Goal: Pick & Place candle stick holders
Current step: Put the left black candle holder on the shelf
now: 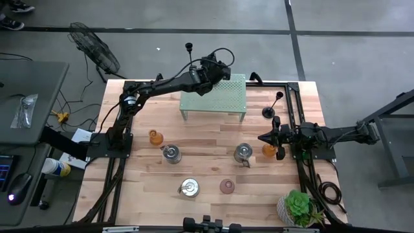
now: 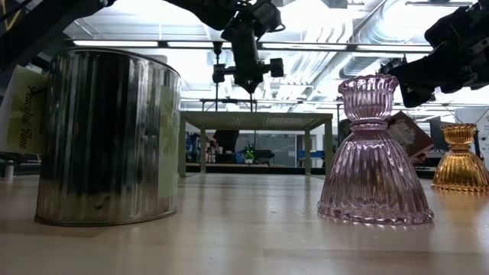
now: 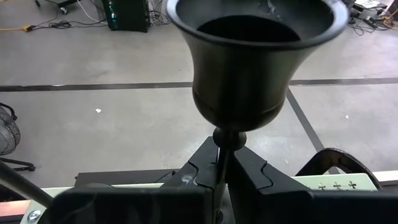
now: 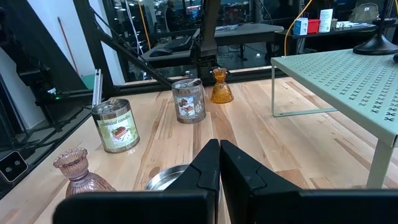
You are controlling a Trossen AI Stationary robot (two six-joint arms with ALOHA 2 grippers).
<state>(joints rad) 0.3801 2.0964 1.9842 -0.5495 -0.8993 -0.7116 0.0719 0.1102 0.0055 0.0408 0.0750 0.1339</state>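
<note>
Overhead, at the bench's (image 1: 213, 152) nine o'clock side an amber glass holder (image 1: 154, 136) stands beside a tin (image 1: 171, 154), with another tin (image 1: 189, 188) toward six o'clock. Toward twelve o'clock, the left gripper (image 1: 223, 70) hangs over the green perforated shelf (image 1: 217, 97), its fingers clamped on the thin stem of a black candlestick (image 3: 256, 59), just under the cup. Its round base (image 4: 378, 45) sits on the shelf. A pink glass holder (image 1: 227, 186) and a third tin (image 1: 243, 153) stand near centre. At three o'clock, a second black candlestick (image 1: 270, 110) stands on the bench; just beside it, the right gripper (image 1: 262, 138) waits, closed and empty. A potted succulent (image 1: 299, 206) occupies five o'clock.
</note>
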